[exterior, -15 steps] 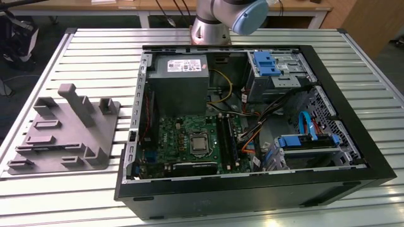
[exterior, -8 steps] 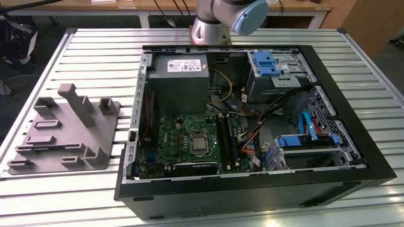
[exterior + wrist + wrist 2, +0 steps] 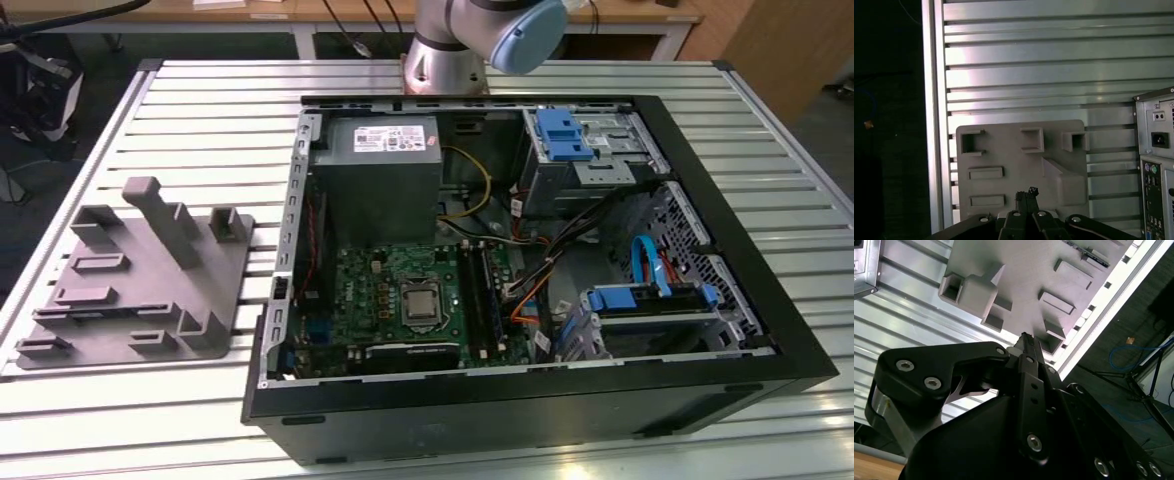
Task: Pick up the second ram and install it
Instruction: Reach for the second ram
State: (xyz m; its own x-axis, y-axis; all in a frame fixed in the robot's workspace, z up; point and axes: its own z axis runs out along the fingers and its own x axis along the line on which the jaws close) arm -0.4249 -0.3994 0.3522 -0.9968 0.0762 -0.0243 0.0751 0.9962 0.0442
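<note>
We are watching the gripper [image 3: 1028,192] hanging in the air above the tray [image 3: 1014,160], touching nothing. Its two fingers are pressing together at the tips, and they are gripping nothing. In both wrist views the closed tips are pointing toward the tray's grey moulded face, near its tall post [image 3: 1061,180].

We are finding the ram [image 3: 1093,254] in the second wrist view. It is a thin dark strip with small pale parts, lying on the tray at the end away from the post and partly cut off by the picture's edge. We are taking it for the stick, though it is too small for us to be sure. It is sitting well apart from the gripper.

In the exterior view the tray is lying flat on the slatted metal table [image 3: 200,110], at the exterior view's left of the open case [image 3: 747,335], near it but not touching. The case is lying on its side with its inside open to us, and we are looking down at the green board [image 3: 374,290]. Long black slots [image 3: 483,290] are running along the board's side toward the exterior view's right. We cannot tell whether a stick is standing in any of them. A grey power box [image 3: 380,165] is sitting beyond the board, and blue-trimmed drive cages [image 3: 574,140] are taking up the case's other half. The arm [image 3: 467,35] is rising from the table's far edge, behind the case.
</note>
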